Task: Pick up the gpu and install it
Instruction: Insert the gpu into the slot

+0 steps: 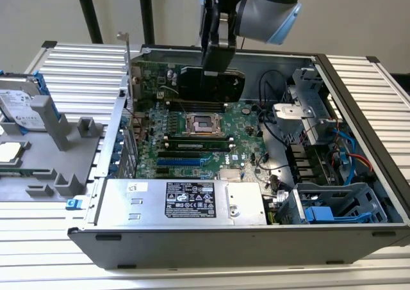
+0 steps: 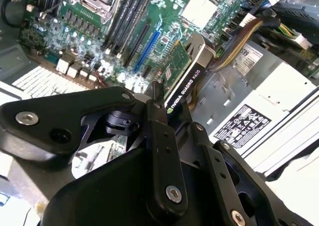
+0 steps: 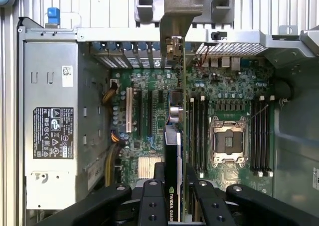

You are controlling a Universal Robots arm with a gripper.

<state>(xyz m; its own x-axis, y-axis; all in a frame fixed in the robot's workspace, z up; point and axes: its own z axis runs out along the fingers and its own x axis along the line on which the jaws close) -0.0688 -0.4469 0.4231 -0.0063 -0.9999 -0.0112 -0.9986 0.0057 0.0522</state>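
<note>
A: Okay, quick one. Where's your gpu [image 3: 173, 151] right now?

B: You've got it clamped in the gripper [image 3: 174, 186], held on edge above the motherboard [image 3: 149, 116] inside the open computer case [image 1: 359, 91]. In the first wrist view the fingers [image 3: 152, 196] press on both faces of the card, so the grip is closed on it.

A: Why on edge?

B: My read: the connector edge has to go down into a slot, so you carry it upright, board perpendicular to the motherboard.

A: Long axis?

B: It runs parallel with the expansion slots [image 3: 144, 111]. The silver bracket [image 3: 177, 16] leads, pointing at the slotted rear wall [image 3: 124, 49] of the case. That's where the bracket has to sit, so the heading makes sense.

A: Seated yet?

B: Can't tell for sure. In the second wrist view the gpu [image 2: 185, 69] looks raised above the board, black shroud facing the power supply [image 2: 249, 101]. In the exterior view the gripper [image 1: 216, 59] hangs over the far side of the board, near the CPU socket [image 1: 203, 123].
</note>
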